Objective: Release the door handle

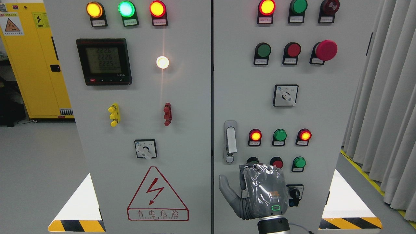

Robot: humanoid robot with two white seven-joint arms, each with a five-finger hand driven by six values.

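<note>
Head view, door handle (230, 141) just above right hand (260, 193), fingers (247, 169) seemingly apart from it

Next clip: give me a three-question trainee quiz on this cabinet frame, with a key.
1. True or false: the right hand is gripping the handle.
2. Which door carries the handle? A) left door B) right door
3. Fill in: the lamp just right of the handle glows ____.
Key: 1 false, the hand is below the handle, apart from it, holding nothing; 2 B; 3 red.
</note>
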